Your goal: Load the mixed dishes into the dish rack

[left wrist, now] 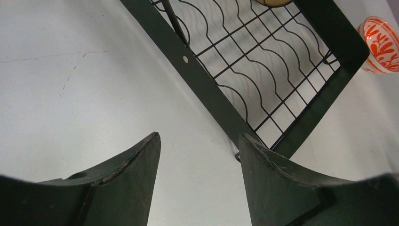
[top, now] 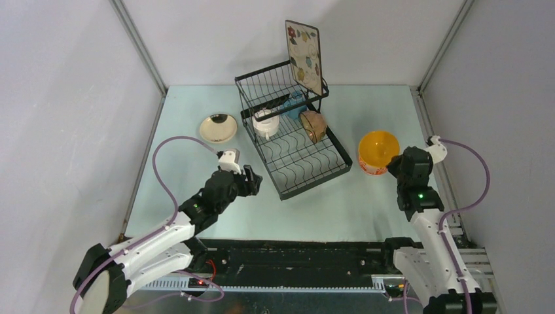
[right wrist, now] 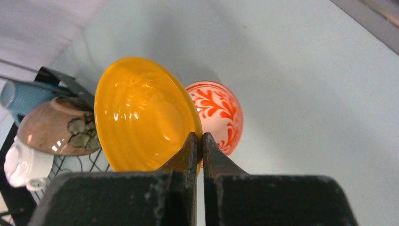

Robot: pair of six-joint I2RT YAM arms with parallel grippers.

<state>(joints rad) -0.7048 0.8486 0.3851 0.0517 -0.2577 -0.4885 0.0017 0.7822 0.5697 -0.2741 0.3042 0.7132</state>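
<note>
Pale green worktop (top: 340,209) between grey walls carries everything. The dish rack (top: 304,160) stands in the middle of it, with its long axis running from the far side toward us and leaning a little to our right.

Our right tool (right wrist: 198,141) is pressed together on the rim of the yellow bowl (right wrist: 141,113) and pinches it at the near edge. The bowl is tipped, so that its hollow faces the wrist camera. It is to the right of the rack and apart from it. The red-patterned bowl (right wrist: 219,113) sits just behind it, and we cannot tell if the two touch. Our left tool (left wrist: 198,141) is spread and holds nothing. It hovers over the worktop just beside the near left corner of the rack.

The relation that matters, we judge, is this: the rack lies to the left of the held bowl, and the bare wavy wires of the lower tray are at its near end, closest to the left arm. The far end of the tray is taken by the brown bowl (top: 314,126) and the white two-handled cup (top: 265,123). So the left arm is the nearer one, and the bowl should travel leftward and go down on edge between those wires. One round cream plate (top: 218,128) waits on the worktop left of the rack, nearer to the left arm.
</note>
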